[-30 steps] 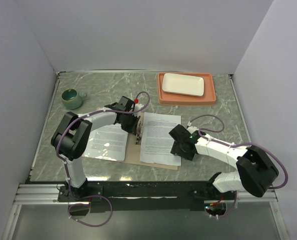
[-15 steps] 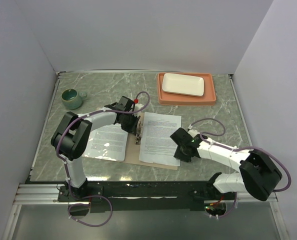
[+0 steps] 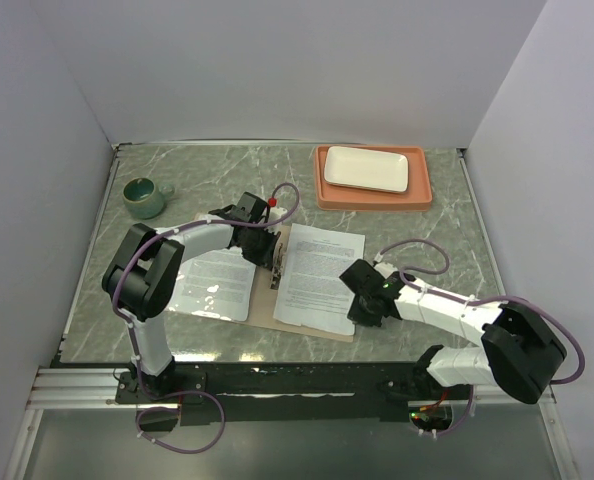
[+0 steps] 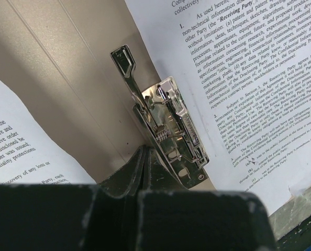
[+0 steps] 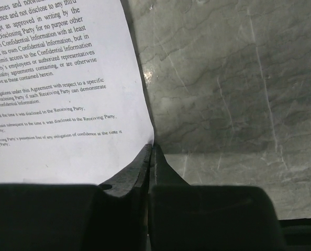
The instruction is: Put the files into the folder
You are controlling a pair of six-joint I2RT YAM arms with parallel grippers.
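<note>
Where right gripper (image 5: 151, 148) pinches, sheet (image 5: 66, 104) corner sits.

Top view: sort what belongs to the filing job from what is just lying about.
Job in hand: loose printed sheet, sleeved sheet, tan folder, metal clip on the folder.
Lying about: green mug, salmon tray, white plate on the tray.
</note>
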